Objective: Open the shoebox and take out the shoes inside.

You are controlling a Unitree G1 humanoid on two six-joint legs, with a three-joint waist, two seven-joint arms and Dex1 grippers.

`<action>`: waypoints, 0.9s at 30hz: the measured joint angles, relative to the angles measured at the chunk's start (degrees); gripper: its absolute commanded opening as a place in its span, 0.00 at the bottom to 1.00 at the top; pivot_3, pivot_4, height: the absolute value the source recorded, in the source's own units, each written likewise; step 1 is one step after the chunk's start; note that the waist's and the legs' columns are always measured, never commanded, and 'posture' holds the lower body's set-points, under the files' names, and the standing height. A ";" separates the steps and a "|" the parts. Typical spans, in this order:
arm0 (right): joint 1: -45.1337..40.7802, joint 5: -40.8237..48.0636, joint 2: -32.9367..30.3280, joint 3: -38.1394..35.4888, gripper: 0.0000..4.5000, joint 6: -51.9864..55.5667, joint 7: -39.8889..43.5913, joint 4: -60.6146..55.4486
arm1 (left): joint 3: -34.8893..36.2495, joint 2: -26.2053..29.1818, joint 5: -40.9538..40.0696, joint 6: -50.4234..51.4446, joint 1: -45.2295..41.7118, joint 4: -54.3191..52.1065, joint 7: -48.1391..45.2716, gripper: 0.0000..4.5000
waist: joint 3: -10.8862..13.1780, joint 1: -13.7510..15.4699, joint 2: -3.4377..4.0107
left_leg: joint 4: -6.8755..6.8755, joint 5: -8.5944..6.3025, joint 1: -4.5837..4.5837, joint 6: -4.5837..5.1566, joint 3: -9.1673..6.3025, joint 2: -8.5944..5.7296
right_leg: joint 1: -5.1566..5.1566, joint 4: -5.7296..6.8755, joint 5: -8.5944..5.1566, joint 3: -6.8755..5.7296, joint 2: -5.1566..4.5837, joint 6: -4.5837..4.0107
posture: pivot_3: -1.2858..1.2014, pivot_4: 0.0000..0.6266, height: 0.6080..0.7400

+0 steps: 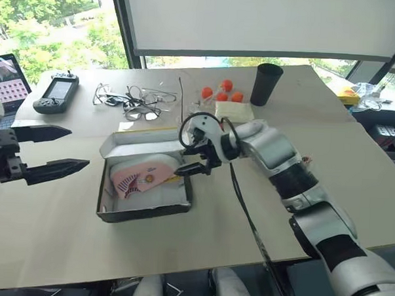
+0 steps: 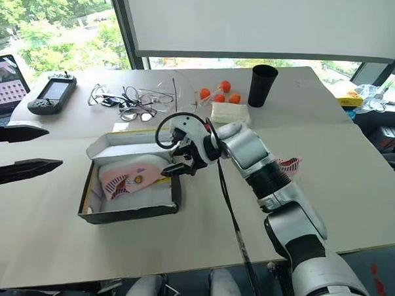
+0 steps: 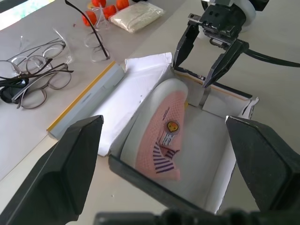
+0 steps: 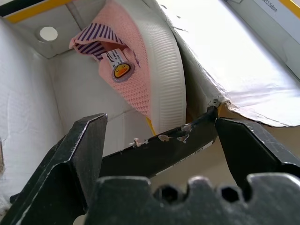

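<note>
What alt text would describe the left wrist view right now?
An open shoebox holds one pink shoe lying on its side, with the right gripper open at the box's far end. The left gripper's own fingers are spread wide in the foreground; eyeglasses lie on the table nearby.

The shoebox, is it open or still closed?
Open. The shoebox has its lid folded back, and you can look straight down at a pink shoe lying on its white inside.
</note>
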 measured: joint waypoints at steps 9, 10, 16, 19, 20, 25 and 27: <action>-4.82 0.02 0.07 -3.64 0.96 1.37 -0.89 -1.43 | 1.09 0.01 -1.21 0.10 -0.19 0.05 1.09 1.00 | 0.00 0.23 0.00 | 0.02 -0.02 0.01 -0.03 0.00 -0.01 | 0.01 0.00 0.00 -0.01 -0.02 0.00 | 0.52 0.24 1.00; -4.55 0.05 0.38 -3.62 0.96 1.92 -0.95 -2.02 | 1.09 0.01 -1.35 0.11 -0.22 0.02 1.24 1.00 | 0.00 0.19 0.00 | 0.02 -0.02 0.00 -0.03 0.00 -0.01 | 0.00 0.00 0.00 0.00 -0.02 0.00 | 0.52 0.24 1.00; -1.11 -1.15 6.56 -0.54 0.96 2.46 -2.97 -1.61 | 0.60 0.01 -1.48 0.04 -1.60 -0.12 2.48 1.00 | -0.01 0.13 -0.01 | 0.03 -0.02 0.02 -0.04 0.00 0.00 | 0.00 0.05 0.00 0.00 0.00 -0.01 | 0.52 0.24 1.00; -0.76 -2.86 8.50 0.27 0.96 1.09 -4.46 0.76 | -0.25 0.00 -1.50 0.03 -1.82 -0.27 3.11 1.00 | -0.02 0.25 -0.03 | 0.04 -0.02 0.02 -0.05 0.00 -0.03 | 0.02 0.04 0.00 0.00 -0.02 -0.01 | 0.52 0.24 1.00; -0.79 -3.38 8.63 0.27 0.96 0.58 -4.64 1.25 | -0.33 0.00 -1.50 0.03 -1.82 -0.29 3.21 1.00 | -0.05 0.26 -0.08 | 0.04 -0.02 0.02 -0.05 0.00 -0.01 | 0.03 0.03 0.00 0.00 -0.02 0.00 | 0.52 0.24 1.00; -0.78 -5.12 8.88 1.08 0.96 -0.78 -4.82 1.78 | -0.33 0.00 -1.52 0.06 -1.83 -0.33 3.64 1.00 | -0.07 0.13 -0.11 | 0.03 -0.03 0.08 -0.06 0.00 0.00 | 0.04 0.05 0.00 0.00 0.00 -0.01 | 0.52 0.24 1.00; -0.78 -5.25 8.79 1.14 0.96 -0.82 -4.73 1.49 | -0.33 0.00 -1.68 0.12 -1.82 -0.68 3.87 1.00 | -0.07 0.17 -0.11 | 0.03 -0.03 0.10 -0.06 0.00 0.00 | 0.06 0.05 0.00 0.00 0.00 -0.01 | 0.52 0.24 1.00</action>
